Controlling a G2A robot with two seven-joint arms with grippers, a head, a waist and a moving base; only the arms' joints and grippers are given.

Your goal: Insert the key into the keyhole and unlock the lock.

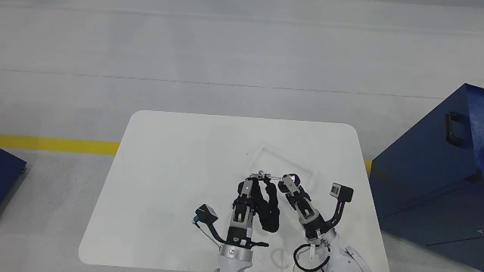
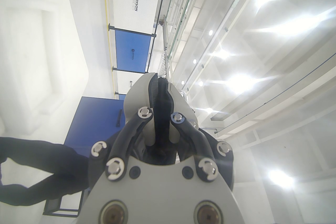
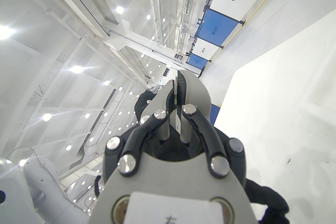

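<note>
Both grippers hang close together, pointing up, over the front of the white table (image 1: 181, 166). My right gripper (image 3: 176, 78) is shut on a thin silvery key (image 3: 174, 89) clamped edge-on between its pads; from above the right gripper (image 1: 286, 183) is on the right. My left gripper (image 2: 158, 78) is shut, its black pads pressed together. In the top view the left gripper (image 1: 257, 183) has a small silvery piece (image 1: 262, 174) at its tips; I cannot tell whether it is the lock or whether it is held. The left gripper's dark fingers (image 3: 147, 101) show just behind the right one.
A blue cabinet (image 1: 442, 170) stands beside the table's right edge. A faint rectangular outline (image 1: 283, 155) lies on the table just beyond the grippers. The table's left and far parts are bare.
</note>
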